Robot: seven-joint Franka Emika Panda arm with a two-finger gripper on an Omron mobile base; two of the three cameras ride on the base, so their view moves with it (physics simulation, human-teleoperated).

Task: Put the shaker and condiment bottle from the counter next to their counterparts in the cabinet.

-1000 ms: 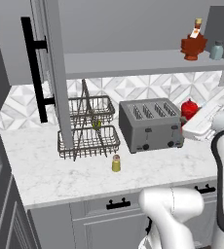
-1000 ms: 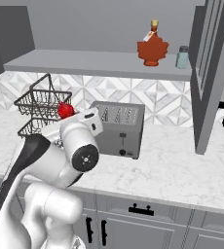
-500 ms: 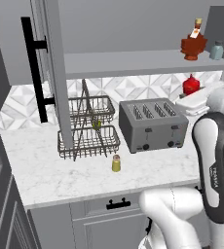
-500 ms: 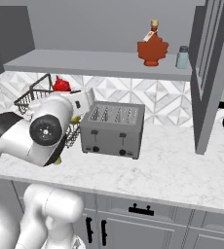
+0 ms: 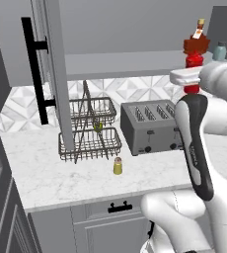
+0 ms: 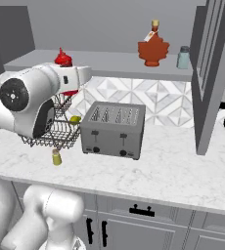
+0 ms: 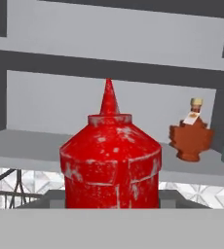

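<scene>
Condiment bottle (image 7: 110, 163), bright red, stands upright at the centre of the hand view, gripped low on its body by the hand (image 5: 192, 83), probably so it can be set down standing by the dark-red leaf-shaped bottle (image 7: 191, 137) on the cabinet shelf (image 7: 26, 146) at right. The left base view adds the yellowish-green shaker (image 5: 117, 166), waiting on the bench (image 5: 61, 178) at lower centre before the wire rack (image 5: 90, 143). The right base view shows the pale blue-grey shaker (image 6: 183, 57) just beside the leaf bottle, though the fingers themselves are hard to make out.
</scene>
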